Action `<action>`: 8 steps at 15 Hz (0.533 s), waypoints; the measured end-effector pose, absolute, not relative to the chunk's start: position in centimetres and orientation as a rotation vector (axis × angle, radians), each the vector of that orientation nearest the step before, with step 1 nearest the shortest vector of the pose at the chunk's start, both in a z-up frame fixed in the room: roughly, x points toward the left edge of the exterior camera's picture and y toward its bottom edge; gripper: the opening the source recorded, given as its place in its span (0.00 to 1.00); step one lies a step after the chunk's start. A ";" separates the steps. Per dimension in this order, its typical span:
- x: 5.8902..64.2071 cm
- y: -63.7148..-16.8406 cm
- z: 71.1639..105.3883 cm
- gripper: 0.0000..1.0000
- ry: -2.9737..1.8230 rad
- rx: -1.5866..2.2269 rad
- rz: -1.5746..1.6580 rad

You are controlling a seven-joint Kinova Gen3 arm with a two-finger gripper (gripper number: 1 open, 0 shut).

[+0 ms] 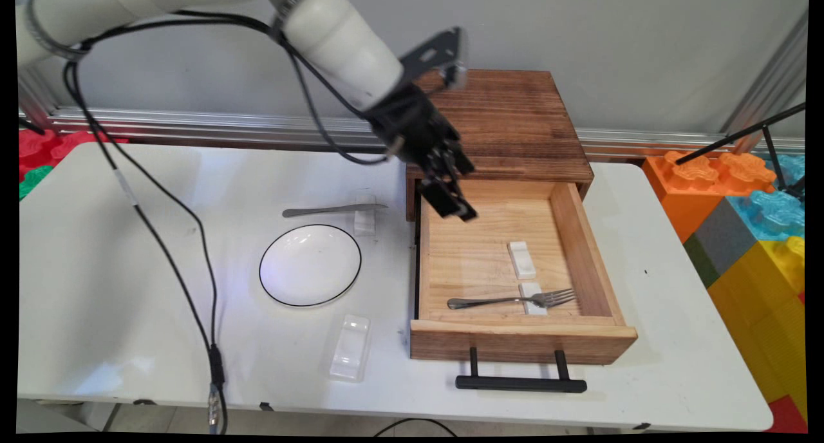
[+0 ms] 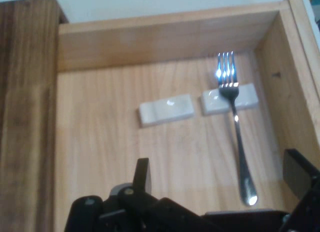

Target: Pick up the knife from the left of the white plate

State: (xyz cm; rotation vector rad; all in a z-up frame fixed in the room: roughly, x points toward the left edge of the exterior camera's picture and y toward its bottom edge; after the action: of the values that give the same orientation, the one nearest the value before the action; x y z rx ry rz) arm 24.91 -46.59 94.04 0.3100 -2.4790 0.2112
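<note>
**Operator:** What do you get from the main view?

**Observer:** Your gripper (image 1: pixel 456 206) hangs over the back left corner of the open wooden drawer (image 1: pixel 589 256), which is pulled out toward you from the dark wooden cabinet (image 1: pixel 515 118). The claw holds nothing. The fork (image 1: pixel 515 299) lies well apart from it, on the drawer floor near the front wall, handle pointing left and tines right. Its neck rests on a small white rest (image 1: pixel 533 299); a second white rest (image 1: pixel 521 259) lies bare just behind, between the fork and your claw. Outside the drawer, to its left on the white table (image 1: pixel 676 366), you have a white plate (image 1: pixel 310 264) with a dark rim, a knife (image 1: pixel 331 210) propped on a clear rest (image 1: pixel 365 219) behind the plate, and a clear tray (image 1: pixel 351 346) in front of it. The drawer's black handle (image 1: pixel 521 383) juts out toward the near edge.

**Operator:** And the hand view?

**Observer:** Here you look down into the drawer. Your fingers (image 2: pixel 142 174) stand wide apart, one at lower left, the other at the right edge, with nothing between them. The fork (image 2: pixel 237 132) lies ahead and toward the right finger, not touching it. It is plain shiny metal with four tines, which point away from you toward the drawer's far wall; the neck crosses the right-hand white rest (image 2: pixel 215 102). The other rest (image 2: pixel 166 110) lies just beside it, empty.
</note>
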 end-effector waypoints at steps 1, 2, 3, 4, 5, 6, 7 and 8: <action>26.3 -46.6 94.6 1.00 -2.480 0.312 0.217; 27.8 -46.6 95.0 1.00 -2.482 0.317 0.221; 29.1 -46.6 95.2 1.00 -2.487 0.319 0.227; 30.7 -46.7 95.4 1.00 -2.492 0.322 0.233; 32.2 -46.7 95.3 1.00 -2.498 0.327 0.238; 33.3 -46.8 95.2 1.00 -2.503 0.329 0.242; 34.1 -46.9 95.1 1.00 -2.508 0.330 0.245; 35.6 -47.1 94.8 1.00 -2.518 0.331 0.251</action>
State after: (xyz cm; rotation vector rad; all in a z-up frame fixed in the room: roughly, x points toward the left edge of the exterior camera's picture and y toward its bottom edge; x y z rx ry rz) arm 35.58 -47.07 94.82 0.3310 -2.5176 0.2507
